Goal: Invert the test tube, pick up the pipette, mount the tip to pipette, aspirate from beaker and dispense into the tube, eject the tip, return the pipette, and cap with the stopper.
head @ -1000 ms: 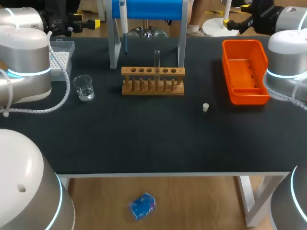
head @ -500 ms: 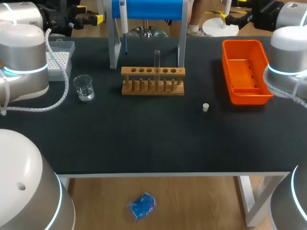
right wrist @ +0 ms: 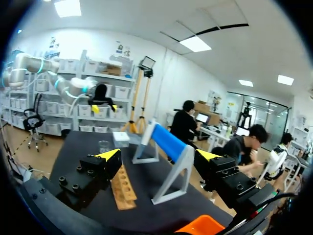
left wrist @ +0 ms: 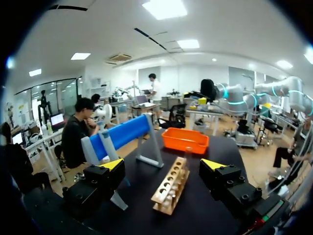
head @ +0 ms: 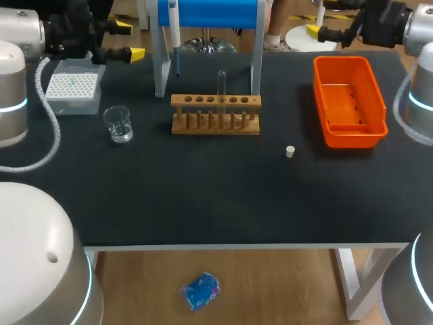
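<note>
Both end effectors are gaping wide and empty: the left end effector (left wrist: 163,164) and the right end effector (right wrist: 158,155) are hovering over the counter's (head: 203,196) far corners, probably parked clear of the work. Ahead, between them, the test tube (head: 221,84) is standing upright in the wooden rack (head: 215,114) on the dark matte counter, awaiting inversion.

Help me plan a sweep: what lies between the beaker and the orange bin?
The wooden rack, with one glass tube standing in it, sits between the beaker and the orange bin, as the head view shows.
</note>
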Available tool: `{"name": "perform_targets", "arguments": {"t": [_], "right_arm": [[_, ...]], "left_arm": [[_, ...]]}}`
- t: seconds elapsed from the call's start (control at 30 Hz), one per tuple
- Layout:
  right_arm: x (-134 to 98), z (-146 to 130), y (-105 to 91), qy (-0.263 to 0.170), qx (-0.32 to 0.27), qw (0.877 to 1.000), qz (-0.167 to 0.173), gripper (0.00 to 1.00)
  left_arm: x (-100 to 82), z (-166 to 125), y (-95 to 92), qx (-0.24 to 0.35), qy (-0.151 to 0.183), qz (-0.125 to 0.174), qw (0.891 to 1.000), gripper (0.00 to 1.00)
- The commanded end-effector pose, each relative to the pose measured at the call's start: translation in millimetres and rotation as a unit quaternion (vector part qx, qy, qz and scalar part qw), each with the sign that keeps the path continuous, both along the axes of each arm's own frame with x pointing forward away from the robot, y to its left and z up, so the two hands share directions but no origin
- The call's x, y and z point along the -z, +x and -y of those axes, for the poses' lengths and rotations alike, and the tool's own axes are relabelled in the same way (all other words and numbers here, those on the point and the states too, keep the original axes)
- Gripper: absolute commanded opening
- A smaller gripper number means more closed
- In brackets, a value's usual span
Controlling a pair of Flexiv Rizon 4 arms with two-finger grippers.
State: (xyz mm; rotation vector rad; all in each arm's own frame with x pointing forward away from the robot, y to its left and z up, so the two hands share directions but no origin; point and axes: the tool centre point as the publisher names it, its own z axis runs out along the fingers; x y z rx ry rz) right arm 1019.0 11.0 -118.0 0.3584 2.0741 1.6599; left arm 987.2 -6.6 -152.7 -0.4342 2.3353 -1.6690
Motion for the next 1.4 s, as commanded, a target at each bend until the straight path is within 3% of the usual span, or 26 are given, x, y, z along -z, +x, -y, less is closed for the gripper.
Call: {"name": "perform_targets", "arguments": {"t": [0.03,0.07,0.53,0.63,0.87,0.97,1.17,1.27,1.4], "right_arm": [[-12,22,-30.6,-0.022,-0.113,0.993,-0.018,1.0],[-12,22,-30.6,-0.022,-0.113,0.993,-0.018,1.0],[-12,22,-30.6,-0.022,-0.113,0.993,-0.018,1.0],[0,12,-35.4,-0.014,-0.123,0.992,-0.039,1.0],[45,-12,-58.5,-0.006,-0.154,0.984,-0.094,1.0],[58,-21,-61.9,0.002,-0.158,0.982,-0.106,1.0],[81,-46,-66.4,0.0,-0.186,0.974,-0.132,1.0],[94,-63,-74.3,-0.006,-0.226,0.959,-0.171,1.0],[94,-63,-74.3,-0.006,-0.226,0.959,-0.171,1.0]], "left_arm": [[-4.6,-5,-8.3,0.094,0.033,-0.034,0.994,1.0],[-5.2,-4,-11.2,0.105,0.048,-0.032,0.993,1.0],[-5.2,-4,-11.2,0.105,0.048,-0.032,0.993,1.0],[-2.5,-4,-13.3,0.1,0.058,-0.031,0.993,1.0],[34.9,18,-31.7,0.131,0.045,-0.051,0.989,1.0],[47.3,27,-33.4,0.126,0.056,-0.058,0.989,1.0],[60.6,38,-28.2,0.114,0.058,-0.051,0.99,1.0],[63.1,40,-25.0,0.104,0.06,-0.051,0.991,1.0],[63.1,40,-25.0,0.104,0.06,-0.051,0.991,1.0]]}}
